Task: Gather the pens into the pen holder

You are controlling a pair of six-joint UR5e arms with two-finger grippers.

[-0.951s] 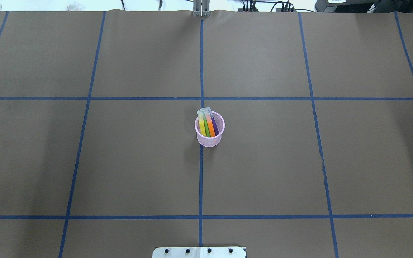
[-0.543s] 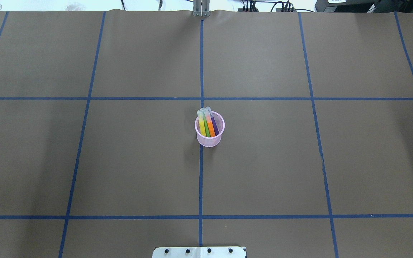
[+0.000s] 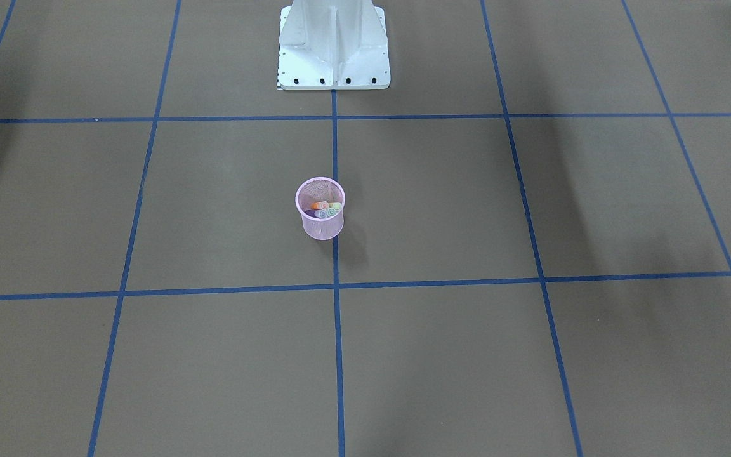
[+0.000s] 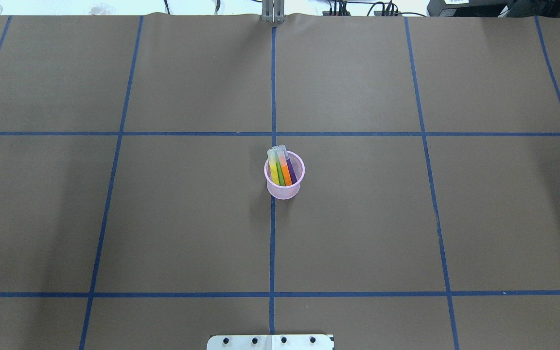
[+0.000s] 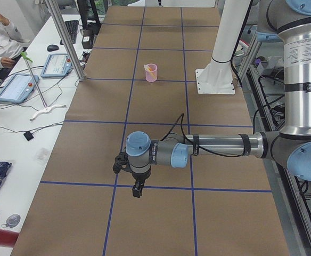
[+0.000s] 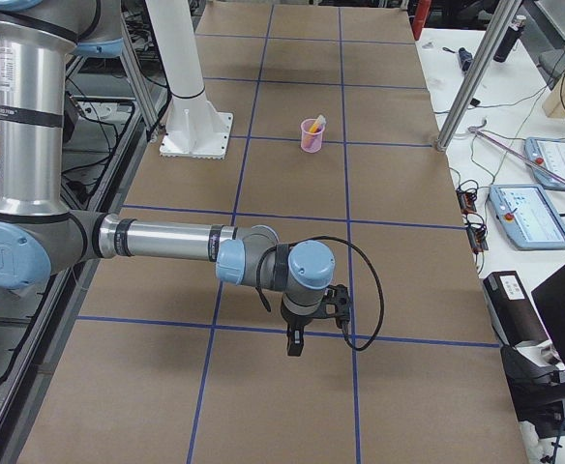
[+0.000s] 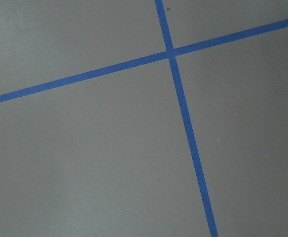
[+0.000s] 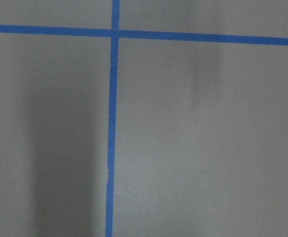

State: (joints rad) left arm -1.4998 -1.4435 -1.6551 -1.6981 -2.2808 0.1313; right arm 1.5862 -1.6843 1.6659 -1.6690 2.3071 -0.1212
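Brown paper gridded with blue tape covers the table (image 4: 358, 233). The pink mesh pen holder (image 4: 285, 190) stands upright near its middle, holding the yellow pen (image 4: 273, 171), green pen (image 4: 279, 173), orange pen (image 4: 286, 173) and purple pen (image 4: 292, 174), caps up. Collecting looks finished, so any retreat should avoid the holder. The left gripper (image 5: 138, 189) and right gripper (image 6: 295, 343) hang over bare paper towards opposite table ends, well apart from it. I cannot tell whether their jaws are apart or together.
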